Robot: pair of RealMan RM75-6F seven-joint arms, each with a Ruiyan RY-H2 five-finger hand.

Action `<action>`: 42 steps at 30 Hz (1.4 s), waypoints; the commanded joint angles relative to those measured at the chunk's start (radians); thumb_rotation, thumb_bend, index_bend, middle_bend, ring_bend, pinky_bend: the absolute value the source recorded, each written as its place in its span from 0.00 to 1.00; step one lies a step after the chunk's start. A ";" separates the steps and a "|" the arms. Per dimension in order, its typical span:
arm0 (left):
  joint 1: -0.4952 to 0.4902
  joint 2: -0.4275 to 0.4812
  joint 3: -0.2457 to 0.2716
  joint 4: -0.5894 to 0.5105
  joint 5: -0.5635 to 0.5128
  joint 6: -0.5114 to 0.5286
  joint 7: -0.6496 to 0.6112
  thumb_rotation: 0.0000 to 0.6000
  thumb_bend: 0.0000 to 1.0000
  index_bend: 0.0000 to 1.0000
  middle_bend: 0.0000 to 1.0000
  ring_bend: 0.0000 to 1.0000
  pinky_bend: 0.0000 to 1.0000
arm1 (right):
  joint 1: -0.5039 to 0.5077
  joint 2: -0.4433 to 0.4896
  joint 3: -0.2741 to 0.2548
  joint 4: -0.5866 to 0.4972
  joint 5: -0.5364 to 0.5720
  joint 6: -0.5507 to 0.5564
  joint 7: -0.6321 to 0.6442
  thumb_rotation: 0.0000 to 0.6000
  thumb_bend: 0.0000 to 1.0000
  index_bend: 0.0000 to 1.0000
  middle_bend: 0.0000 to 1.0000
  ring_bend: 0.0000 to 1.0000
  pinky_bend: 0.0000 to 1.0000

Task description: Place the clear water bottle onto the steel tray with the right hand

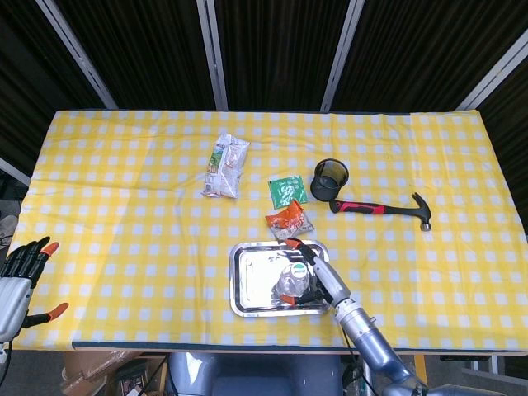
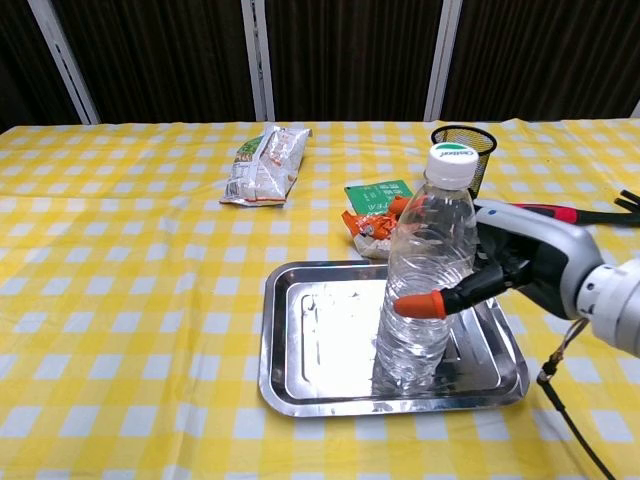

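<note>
The clear water bottle [image 2: 425, 280] with a white cap stands upright in the right half of the steel tray [image 2: 300, 340], near the table's front edge. My right hand [image 2: 520, 265] sits just right of it with its fingers spread around the bottle, one orange fingertip in front and another behind. The palm stands a little clear of the bottle, and I see no firm grip. From the head view, the bottle [image 1: 295, 279] sits in the tray [image 1: 247, 280] with the right hand [image 1: 326, 280] beside it. My left hand [image 1: 18, 276] hangs off the table's left front corner, fingers apart and empty.
Behind the tray lie an orange packet [image 2: 368, 225] and a green packet [image 2: 375, 195]. A black mesh cup [image 2: 465, 150] and a red-handled hammer [image 2: 545, 213] are at the back right. A snack bag [image 2: 265, 165] lies at the back left.
</note>
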 commanded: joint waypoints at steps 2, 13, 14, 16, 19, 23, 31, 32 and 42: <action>0.001 0.000 0.000 -0.001 0.000 0.002 0.001 1.00 0.18 0.04 0.00 0.00 0.00 | -0.035 0.132 -0.041 -0.063 -0.038 0.000 0.018 1.00 0.07 0.12 0.06 0.00 0.00; 0.008 0.005 -0.002 -0.003 -0.002 0.016 -0.010 1.00 0.18 0.04 0.00 0.00 0.00 | -0.087 0.419 -0.174 -0.105 -0.255 -0.016 0.191 1.00 0.06 0.12 0.06 0.00 0.00; 0.008 0.005 -0.003 -0.003 -0.004 0.016 -0.012 1.00 0.18 0.04 0.00 0.00 0.00 | -0.090 0.439 -0.183 -0.102 -0.273 -0.010 0.195 1.00 0.06 0.12 0.06 0.00 0.00; 0.009 0.006 -0.004 -0.003 -0.005 0.018 -0.014 1.00 0.18 0.04 0.00 0.00 0.00 | -0.099 0.486 -0.207 -0.084 -0.308 0.005 0.175 1.00 0.07 0.12 0.06 0.00 0.00; 0.011 0.008 -0.003 -0.003 -0.004 0.023 -0.015 1.00 0.18 0.04 0.00 0.00 0.00 | -0.147 0.522 -0.221 -0.041 -0.285 0.075 0.012 1.00 0.10 0.13 0.06 0.00 0.00; 0.013 0.007 -0.003 -0.002 -0.005 0.024 -0.012 1.00 0.18 0.04 0.00 0.00 0.00 | -0.249 0.445 -0.185 0.039 -0.183 0.273 -0.299 1.00 0.14 0.14 0.07 0.00 0.00; 0.009 -0.002 -0.004 -0.001 -0.012 0.012 0.008 1.00 0.18 0.04 0.00 0.00 0.00 | -0.334 0.272 -0.125 0.308 -0.158 0.495 -0.433 1.00 0.14 0.15 0.07 0.00 0.00; 0.009 -0.002 -0.004 -0.001 -0.013 0.011 0.010 1.00 0.18 0.04 0.00 0.00 0.00 | -0.336 0.264 -0.123 0.330 -0.159 0.503 -0.437 1.00 0.14 0.15 0.07 0.00 0.00; 0.000 -0.012 -0.008 0.008 -0.026 -0.009 0.027 1.00 0.18 0.04 0.00 0.00 0.00 | -0.351 0.221 -0.096 0.416 -0.173 0.568 -0.497 1.00 0.14 0.15 0.07 0.00 0.00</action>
